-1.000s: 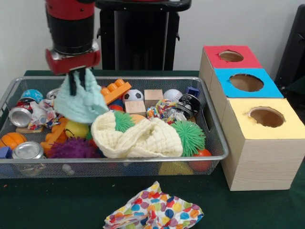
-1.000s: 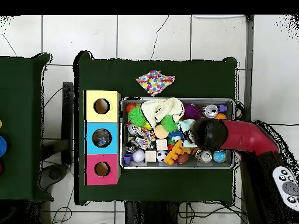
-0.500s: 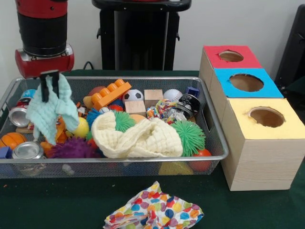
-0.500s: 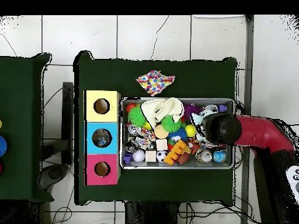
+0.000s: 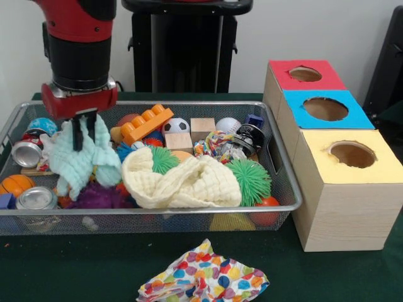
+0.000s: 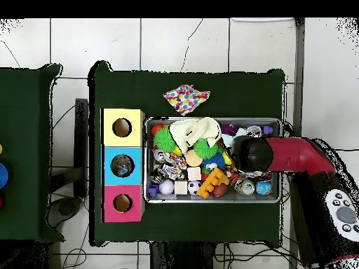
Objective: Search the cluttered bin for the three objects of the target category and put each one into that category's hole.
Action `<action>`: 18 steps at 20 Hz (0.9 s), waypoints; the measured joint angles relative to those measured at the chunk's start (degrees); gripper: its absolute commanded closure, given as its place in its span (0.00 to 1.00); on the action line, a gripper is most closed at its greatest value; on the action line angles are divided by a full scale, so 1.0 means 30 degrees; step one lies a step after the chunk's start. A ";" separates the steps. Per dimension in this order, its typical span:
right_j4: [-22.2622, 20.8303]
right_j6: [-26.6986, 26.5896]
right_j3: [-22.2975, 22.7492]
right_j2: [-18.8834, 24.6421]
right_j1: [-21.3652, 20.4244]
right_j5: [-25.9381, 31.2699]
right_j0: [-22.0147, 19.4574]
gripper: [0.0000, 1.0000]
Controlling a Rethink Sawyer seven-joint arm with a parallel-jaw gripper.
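Front and overhead views of the sorting rig. My gripper (image 5: 80, 129) hangs over the left end of the wire bin (image 5: 286, 189), its fingers (image 5: 78, 133) closed on a pale green washcloth (image 5: 82, 160), which dangles from them with its lower folds down among the clutter. Judging cloths to be the target category, I count three: the held washcloth, a cream waffle-weave cloth (image 5: 182, 179) lying near the front middle of the bin, and a polka-dot cloth (image 5: 203, 280) on the green surface (image 5: 75, 270) in front of the bin, outside it. The three boxes stand to the right of the bin: yellow box (image 5: 349, 154) nearest, blue box (image 5: 324, 108) in the middle, red box (image 5: 305, 74) farthest. In the overhead view the blue hole shows something inside, though I cannot tell what; the yellow and red holes look dark. I cannot tell which hole belongs to cloths. As I judge it, no cloth is visibly delivered, so the carry across to the boxes and two further retrievals remain.
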 measured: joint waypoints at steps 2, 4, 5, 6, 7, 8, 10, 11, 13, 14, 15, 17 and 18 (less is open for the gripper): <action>-0.0162 0.0000 0.0001 -0.0001 0.0108 -0.0219 0.0265 1.00; -0.0286 0.0000 0.0003 0.0000 0.0175 -0.0387 0.0481 1.00; -0.0325 0.0000 0.0003 0.0000 0.0191 -0.0462 0.0575 1.00; -0.0337 0.0000 0.0003 0.0019 0.0197 -0.0632 0.0713 0.00; -0.0339 0.0000 0.0003 0.0025 0.0196 -0.0651 0.0719 0.00; -0.0341 0.0000 0.0003 0.0030 0.0195 -0.0671 0.0726 0.00; -0.0337 0.0000 0.0017 0.0212 0.0199 -0.0817 0.0640 0.00; -0.0337 0.0000 0.0015 0.0251 0.0198 -0.0835 0.0610 0.00; -0.0337 0.0000 0.0017 0.0367 0.0193 -0.0881 0.0514 0.00; -0.0337 0.0000 0.0017 0.0499 0.0199 -0.0888 0.0391 0.00; -0.0337 0.0000 0.0017 0.0562 0.0197 -0.0888 0.0328 0.00; -0.0337 0.0000 0.0014 0.0670 0.0197 -0.0888 0.0206 0.00; -0.0337 0.0000 0.0017 0.0683 0.0199 -0.0888 0.0165 0.00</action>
